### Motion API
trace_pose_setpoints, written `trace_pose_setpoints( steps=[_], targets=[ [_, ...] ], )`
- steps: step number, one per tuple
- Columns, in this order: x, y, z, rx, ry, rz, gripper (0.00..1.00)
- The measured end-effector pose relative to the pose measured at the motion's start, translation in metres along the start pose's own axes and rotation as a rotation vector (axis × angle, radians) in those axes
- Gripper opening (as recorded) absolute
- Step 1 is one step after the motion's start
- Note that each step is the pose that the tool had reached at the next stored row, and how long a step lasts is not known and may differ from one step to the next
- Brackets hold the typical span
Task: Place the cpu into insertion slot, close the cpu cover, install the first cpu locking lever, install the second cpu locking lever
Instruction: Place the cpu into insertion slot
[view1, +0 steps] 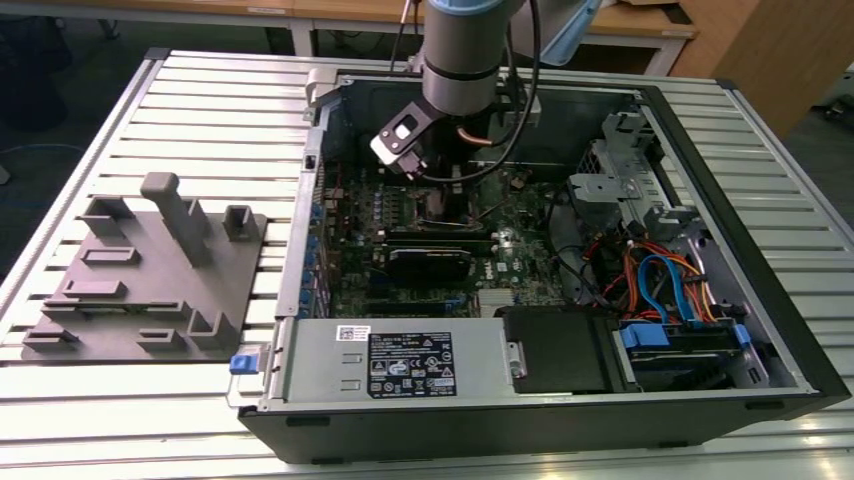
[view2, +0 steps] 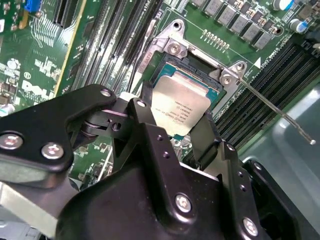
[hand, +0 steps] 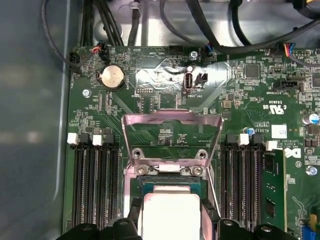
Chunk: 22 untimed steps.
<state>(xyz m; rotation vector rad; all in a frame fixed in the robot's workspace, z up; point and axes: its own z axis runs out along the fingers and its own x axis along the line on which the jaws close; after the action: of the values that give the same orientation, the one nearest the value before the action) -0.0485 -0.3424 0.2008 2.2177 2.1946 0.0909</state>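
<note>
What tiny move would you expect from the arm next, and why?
Probably a slow, straight lowering of the cpu into the slot. The jaws grip the cpu by two edges right over the slot, and the cover stands flipped open beside it, so nothing seems to block the way down. Whether the cpu already touches the slot I cannot tell.

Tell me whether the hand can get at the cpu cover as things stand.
Probably not while loaded: the hand is shut on the cpu at the insertion slot. The cpu cover stands flipped open just beyond it, with nothing over it.
</note>
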Motion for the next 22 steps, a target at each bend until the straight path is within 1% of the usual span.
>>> trace_pose_setpoints(
  steps=[4,8,22],
  targets=[
    [0.0000,-0.0003,0.0030,0.0000,0.0027,0.000,0.54],
    [-0.0001,-0.0004,0.0058,0.0005,0.0048,-0.017,0.54],
    [-0.0001,-0.0005,0.0079,0.0005,0.0047,-0.016,0.54]
  ],
)
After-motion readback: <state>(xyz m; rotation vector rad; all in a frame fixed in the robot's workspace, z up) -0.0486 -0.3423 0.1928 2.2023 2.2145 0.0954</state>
